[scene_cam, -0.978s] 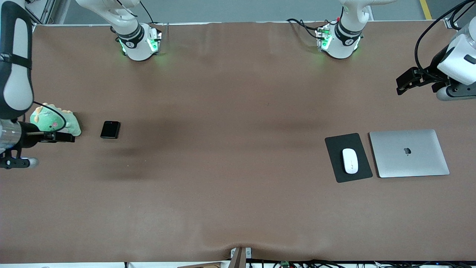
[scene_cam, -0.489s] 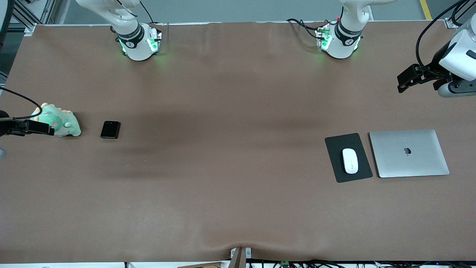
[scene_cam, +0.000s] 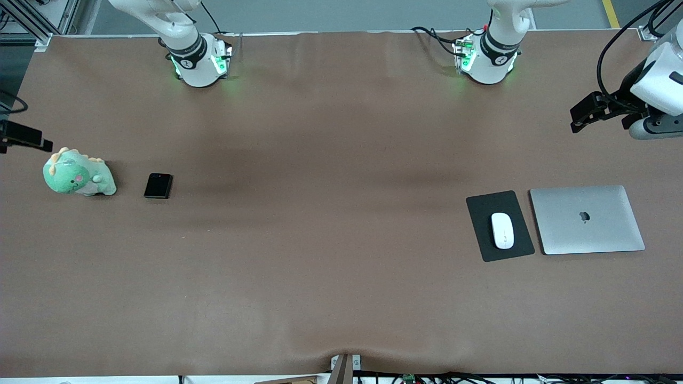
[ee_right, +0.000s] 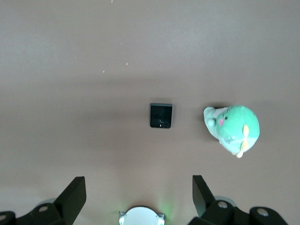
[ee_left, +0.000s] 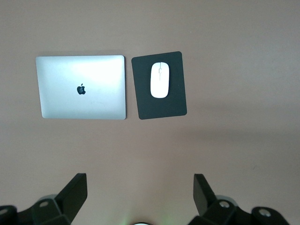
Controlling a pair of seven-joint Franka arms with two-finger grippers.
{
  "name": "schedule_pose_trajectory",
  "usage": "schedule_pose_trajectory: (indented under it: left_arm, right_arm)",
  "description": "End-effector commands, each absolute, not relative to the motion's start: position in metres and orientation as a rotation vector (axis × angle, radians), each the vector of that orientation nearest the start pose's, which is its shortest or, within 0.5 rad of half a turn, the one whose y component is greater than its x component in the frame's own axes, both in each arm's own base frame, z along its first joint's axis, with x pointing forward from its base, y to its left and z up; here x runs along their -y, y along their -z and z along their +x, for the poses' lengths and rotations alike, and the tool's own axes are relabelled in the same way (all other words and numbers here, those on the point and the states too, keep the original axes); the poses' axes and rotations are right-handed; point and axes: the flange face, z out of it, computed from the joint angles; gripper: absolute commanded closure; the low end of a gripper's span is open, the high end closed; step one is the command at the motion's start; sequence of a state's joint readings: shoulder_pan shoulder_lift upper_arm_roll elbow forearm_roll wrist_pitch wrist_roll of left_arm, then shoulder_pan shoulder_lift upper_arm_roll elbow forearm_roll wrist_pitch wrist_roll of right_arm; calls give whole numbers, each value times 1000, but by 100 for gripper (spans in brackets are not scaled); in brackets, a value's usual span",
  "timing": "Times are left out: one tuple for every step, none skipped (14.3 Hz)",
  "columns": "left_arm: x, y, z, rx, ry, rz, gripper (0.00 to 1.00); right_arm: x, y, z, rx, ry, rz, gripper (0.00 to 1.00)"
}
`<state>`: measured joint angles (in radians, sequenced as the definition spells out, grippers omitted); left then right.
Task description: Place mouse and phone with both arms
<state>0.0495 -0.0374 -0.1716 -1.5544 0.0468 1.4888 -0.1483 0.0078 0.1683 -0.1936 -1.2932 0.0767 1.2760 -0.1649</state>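
Observation:
The white mouse (scene_cam: 502,230) (ee_left: 159,79) lies on a black pad (scene_cam: 483,213) (ee_left: 159,105) toward the left arm's end of the table. The black phone (scene_cam: 158,185) (ee_right: 161,115) lies flat on the table toward the right arm's end. My left gripper (scene_cam: 581,114) (ee_left: 139,192) hangs open and empty, high over bare table near the left arm's end. My right gripper (scene_cam: 24,137) (ee_right: 139,192) is also open and empty, high over bare table at the right arm's end. Neither gripper touches anything.
A closed silver laptop (scene_cam: 587,219) (ee_left: 82,87) lies beside the pad, toward the left arm's end. A green plush toy (scene_cam: 79,178) (ee_right: 233,129) sits beside the phone, toward the right arm's end. The brown table cover (scene_cam: 331,224) stretches between the two groups.
The right arm has risen, mostly straight up, and no longer blocks the front view of the plush toy. The left gripper has shifted only slightly. Phone and mouse have not moved.

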Motion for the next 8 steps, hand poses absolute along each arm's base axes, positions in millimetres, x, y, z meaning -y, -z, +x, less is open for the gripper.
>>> schedule_pose_trajectory:
  left_arm:
    - [61,-651,531,23,-32,-3103,0]
    - [61,-651,531,23,-32,-3103,0]
    - [61,-651,531,21,-32,-3104,0]
    - [61,-651,531,18,-32,-3104,0]
    - [62,-651,531,16,-32,-3103,0]
    - [63,-650,531,13,-34,-3103,0]
    - [63,-651,530,13,-32,-3103,0]
    - [63,-651,530,13,-32,-3103,0]
  right_arm:
    - [85,-634,530,-4,-270,-3061,0]
    - [84,-639,521,0,-259,-3074,0]
    - [84,-642,514,1,-263,-3077,0]
    - [87,-640,505,-9,-266,-3079,0]
    - [91,-638,499,-18,-263,-3075,0]
    - [91,-639,495,-18,-256,-3076,0]
    - [89,-641,494,-10,-254,-3084,0]
    - [86,-643,495,0,-245,-3093,0]
